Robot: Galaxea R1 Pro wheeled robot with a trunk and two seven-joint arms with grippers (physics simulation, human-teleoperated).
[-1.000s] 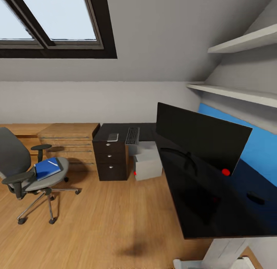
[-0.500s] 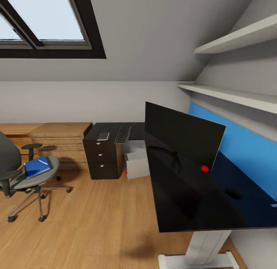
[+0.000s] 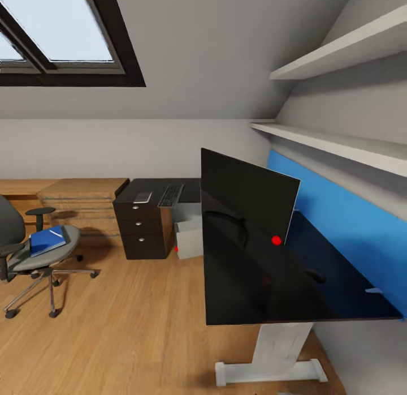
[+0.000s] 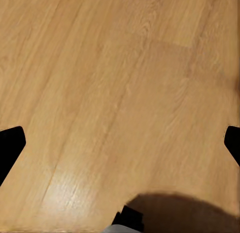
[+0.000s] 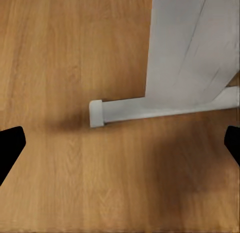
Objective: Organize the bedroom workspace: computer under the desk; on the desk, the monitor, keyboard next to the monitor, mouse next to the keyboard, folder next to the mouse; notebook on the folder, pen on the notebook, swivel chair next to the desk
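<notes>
The glossy black desk (image 3: 249,287) runs along the right wall and turns at the far end. On it stand the wide black monitor (image 3: 246,202), the small black mouse (image 3: 316,276) and, at the far end, the keyboard (image 3: 170,195) beside the grey notebook (image 3: 143,197). The light-grey computer (image 3: 189,239) sits on the floor under the desk. The grey swivel chair (image 3: 22,259) stands at the left, apart from the desk, with the blue folder (image 3: 46,240) on its seat and a thin white pen (image 3: 55,234) on top. My left gripper (image 4: 120,145) and right gripper (image 5: 120,145) hang open over bare floor.
A black three-drawer unit (image 3: 141,231) holds up the desk's far end, with a light-wood chest (image 3: 79,198) beside it. The desk's white foot (image 5: 150,110) lies near my right gripper. Wall shelves (image 3: 339,143) and a blue panel (image 3: 350,225) are on the right. Wood floor (image 3: 130,327) is open.
The whole head picture has shifted left and the desk's white leg has come into sight, so the camera has moved. The desk things, chair and folder keep their places.
</notes>
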